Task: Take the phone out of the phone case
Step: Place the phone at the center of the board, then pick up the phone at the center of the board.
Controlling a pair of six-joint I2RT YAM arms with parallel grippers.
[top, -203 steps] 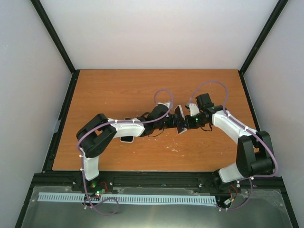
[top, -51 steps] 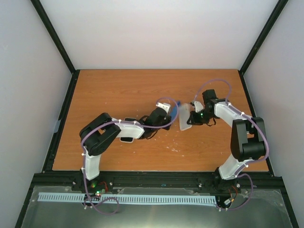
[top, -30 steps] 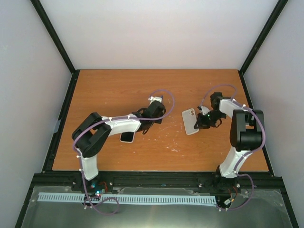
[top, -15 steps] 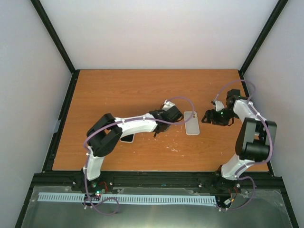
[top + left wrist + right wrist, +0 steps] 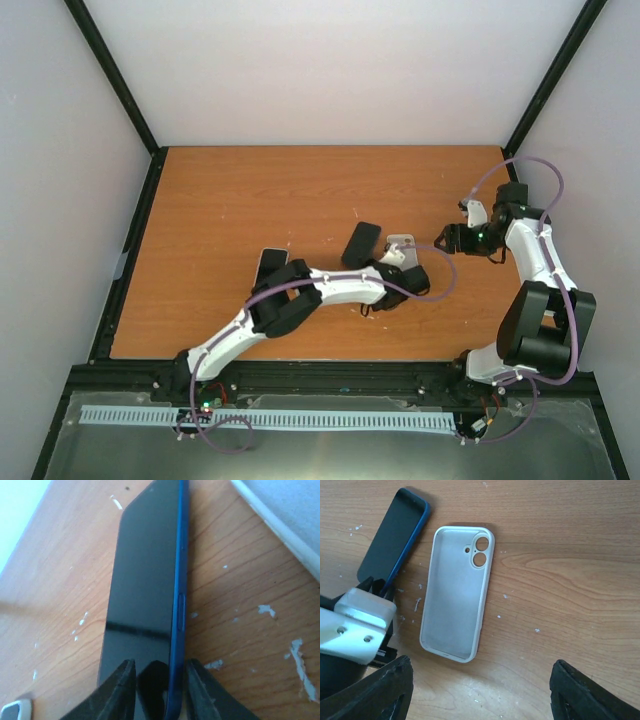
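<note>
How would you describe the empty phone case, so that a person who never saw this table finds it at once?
On the orange-brown wooden table, look right of centre, just beyond the left hand. There lies a translucent white phone case, flat, open side up. Unlike the black phone with a blue edge beside it, it is hollow, with two round camera holes at one corner.

One phone (image 5: 395, 532); one phone case (image 5: 457, 592); one small dark, pale-rimmed item (image 5: 270, 263); two pincers, left pincer (image 5: 156, 672) and right pincer (image 5: 445, 238); one bench (image 5: 250, 190).
</note>
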